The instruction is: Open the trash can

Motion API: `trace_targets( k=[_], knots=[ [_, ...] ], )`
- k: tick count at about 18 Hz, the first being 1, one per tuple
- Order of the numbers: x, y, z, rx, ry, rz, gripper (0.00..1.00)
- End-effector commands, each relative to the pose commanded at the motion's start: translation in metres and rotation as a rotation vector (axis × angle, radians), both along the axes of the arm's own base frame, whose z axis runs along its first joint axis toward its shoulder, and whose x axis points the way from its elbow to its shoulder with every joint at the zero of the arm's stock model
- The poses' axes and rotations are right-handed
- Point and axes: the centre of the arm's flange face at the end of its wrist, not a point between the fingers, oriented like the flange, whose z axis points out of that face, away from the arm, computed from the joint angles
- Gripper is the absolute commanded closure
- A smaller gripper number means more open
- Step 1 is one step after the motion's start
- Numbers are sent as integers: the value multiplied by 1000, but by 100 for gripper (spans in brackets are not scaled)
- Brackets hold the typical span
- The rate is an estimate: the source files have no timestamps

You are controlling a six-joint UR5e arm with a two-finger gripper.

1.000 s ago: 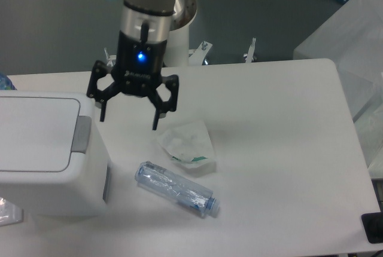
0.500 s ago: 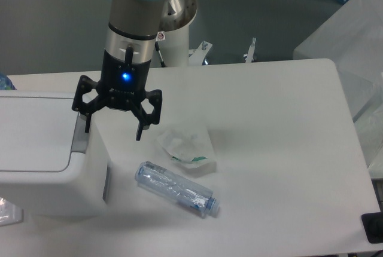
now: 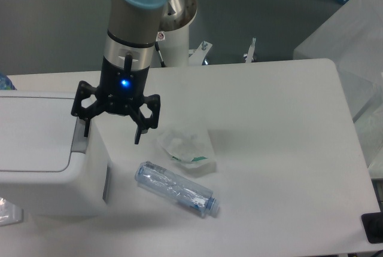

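The claw (image 3: 112, 130) hangs from the arm (image 3: 134, 24) with its two black fingers spread wide and nothing between them, a blue light glowing on its body. Its left-hand finger in the picture (image 3: 84, 122) points down at the right edge of the bin (image 3: 42, 161), right by the grey tab (image 3: 79, 137) on the lid (image 3: 33, 134); whether the fingertip touches the tab cannot be told. The other finger (image 3: 139, 132) hangs over bare bench (image 3: 281, 143), just off the bin's right side. The bin sits at the left edge of the bench, its lid flat and shut. Just right of the claw lies a crumpled white wrapper (image 3: 187, 144) with a green trim, and in front of that a clear crushed bottle (image 3: 175, 187) lies on its side, slanting down to the right, near the bin's front corner but apart from it. Behind the bench stands the arm's white base (image 3: 177, 36).
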Motion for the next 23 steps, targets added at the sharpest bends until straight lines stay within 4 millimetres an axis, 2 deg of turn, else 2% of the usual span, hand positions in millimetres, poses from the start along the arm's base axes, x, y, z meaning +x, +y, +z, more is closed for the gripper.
trace_targets(
  k=[23],
  knots=[
    [-3,3,-9,-12,-10,0,0]
  ],
)
